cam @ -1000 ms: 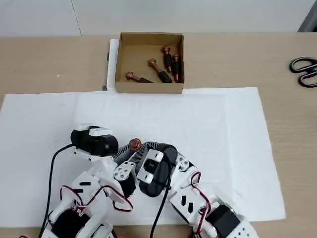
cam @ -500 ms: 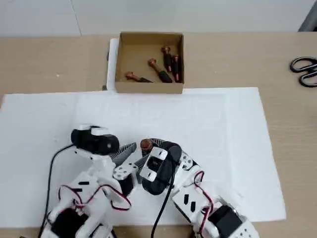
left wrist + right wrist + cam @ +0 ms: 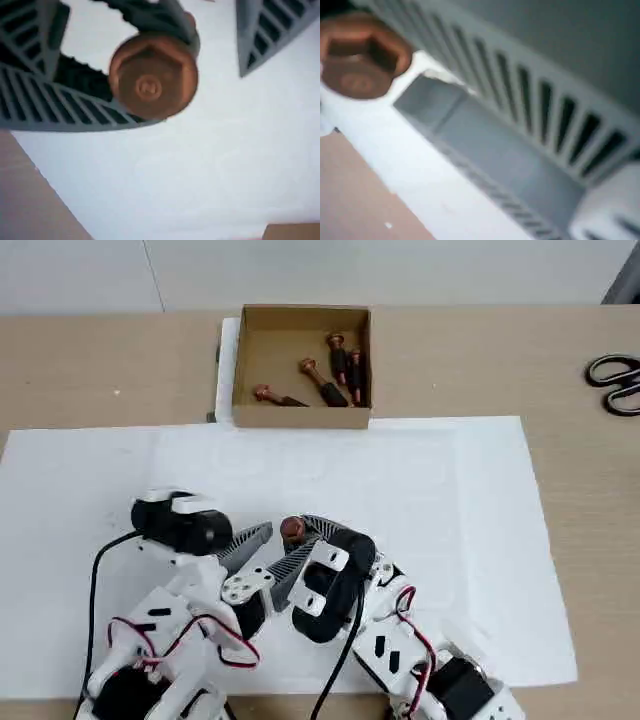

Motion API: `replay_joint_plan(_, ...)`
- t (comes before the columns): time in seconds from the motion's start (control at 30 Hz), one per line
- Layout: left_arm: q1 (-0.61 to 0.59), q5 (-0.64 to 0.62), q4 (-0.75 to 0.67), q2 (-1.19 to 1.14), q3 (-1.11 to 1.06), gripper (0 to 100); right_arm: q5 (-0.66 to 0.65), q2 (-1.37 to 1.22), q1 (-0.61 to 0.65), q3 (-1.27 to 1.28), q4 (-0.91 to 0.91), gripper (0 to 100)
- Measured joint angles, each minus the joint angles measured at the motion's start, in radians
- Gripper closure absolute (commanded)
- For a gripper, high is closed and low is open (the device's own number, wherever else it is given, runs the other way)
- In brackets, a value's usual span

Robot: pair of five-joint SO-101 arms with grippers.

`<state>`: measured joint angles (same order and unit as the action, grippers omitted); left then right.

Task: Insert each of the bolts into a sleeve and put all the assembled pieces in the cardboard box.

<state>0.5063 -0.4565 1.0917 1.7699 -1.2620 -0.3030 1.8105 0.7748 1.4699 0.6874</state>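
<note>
Right end effector [image 3: 303,538]: closed on a copper-coloured hex-head metal bolt [image 3: 292,530]. The head stands clear at its fingertips, facing up. The shank is hidden between the fingers, so I cannot tell whether a sleeve is on it.

Left end effector [image 3: 275,545]: open, nothing held. It sits just beside the right end effector, tips toward the bolt. In the left wrist view the bolt head lies between its two grey ribbed fingers [image 3: 50,102], clear of both.

Right wrist view: the bolt head sits at the tip of a grey ribbed finger [image 3: 530,100].

Both end effectors are over a white paper sheet [image 3: 450,500] spread on the light wooden worktop [image 3: 100,360].

Open brown cardboard box [image 3: 300,418]: well ahead of both end effectors, past the far edge of the sheet. Inside are four copper-headed bolts seated in black sleeves:
- one [image 3: 277,397] lying along the wall nearest the end effectors
- one [image 3: 322,382] lying diagonally at mid-box
- two [image 3: 340,355] [image 3: 356,375] side by side by the wall on the right end effector's side

Black-handled scissors [image 3: 612,383]: on bare worktop, far out on the right end effector's side.
</note>
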Motion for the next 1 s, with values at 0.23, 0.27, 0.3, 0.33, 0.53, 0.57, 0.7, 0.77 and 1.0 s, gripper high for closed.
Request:
replay_joint_plan(0.23,-0.064,0.038,-0.017,0.011,0.046,86,-0.002,-0.009,0.002,0.006,0.002,99.6)
replay_joint_plan(0.27,-0.069,0.038,-0.023,0.011,0.046,89,-0.002,-0.009,0.0,0.005,0.002,99.6)
replay_joint_plan(0.3,-0.077,0.038,-0.037,0.011,0.046,93,-0.002,-0.009,0.005,0.003,0.002,99.6)
replay_joint_plan(0.33,-0.078,0.038,-0.051,0.011,0.046,97,-0.002,-0.009,0.006,0.003,0.002,99.6)
replay_joint_plan(0.53,-0.166,0.038,-0.106,0.011,0.046,99,-0.002,-0.009,0.003,0.005,0.002,99.6)
replay_joint_plan(0.57,-0.193,0.038,-0.106,0.011,0.046,99,-0.002,-0.009,0.0,0.005,0.002,99.6)
replay_joint_plan(0.7,-0.273,0.061,-0.078,0.011,0.034,99,-0.002,-0.009,-0.057,0.014,0.002,99.6)
replay_joint_plan(0.77,-0.298,0.092,-0.037,0.006,0.006,99,0.014,-0.009,-0.115,0.046,0.0,99.6)
replay_joint_plan(1.0,-0.316,0.181,0.041,0.002,-0.161,99,0.169,-0.064,-0.293,0.091,0.0,99.6)
